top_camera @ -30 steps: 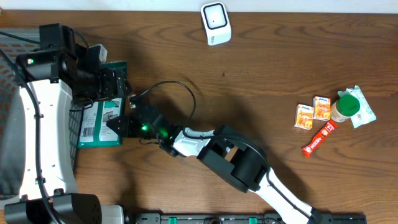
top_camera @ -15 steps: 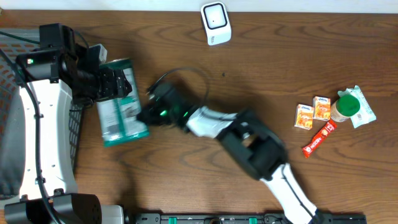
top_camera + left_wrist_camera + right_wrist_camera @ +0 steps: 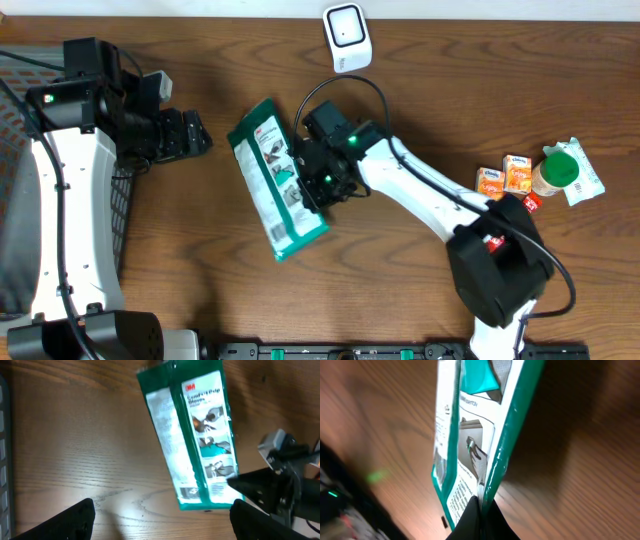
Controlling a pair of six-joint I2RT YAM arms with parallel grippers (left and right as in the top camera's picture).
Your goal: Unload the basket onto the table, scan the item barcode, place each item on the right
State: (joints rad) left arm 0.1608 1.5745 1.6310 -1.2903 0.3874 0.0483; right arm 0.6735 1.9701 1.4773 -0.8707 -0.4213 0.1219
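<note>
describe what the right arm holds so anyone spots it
On the wooden table, look left of centre, near the white scanner. The green 3M Comfort Grip pack is there, pinched by the right hand: long, flat, far larger than the small orange packets.

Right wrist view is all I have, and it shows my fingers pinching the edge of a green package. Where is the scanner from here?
Observer: The white scanner stands at the far edge of the table, beyond the green package and the right gripper.
Operator: Is the left arm touching the package?
Observer: No, the left gripper is open and apart from it, on its own side of the table.
Operator: Anything else lying around?
Observer: Small snack packets and a green-lidded jar sit near the right edge.
</note>
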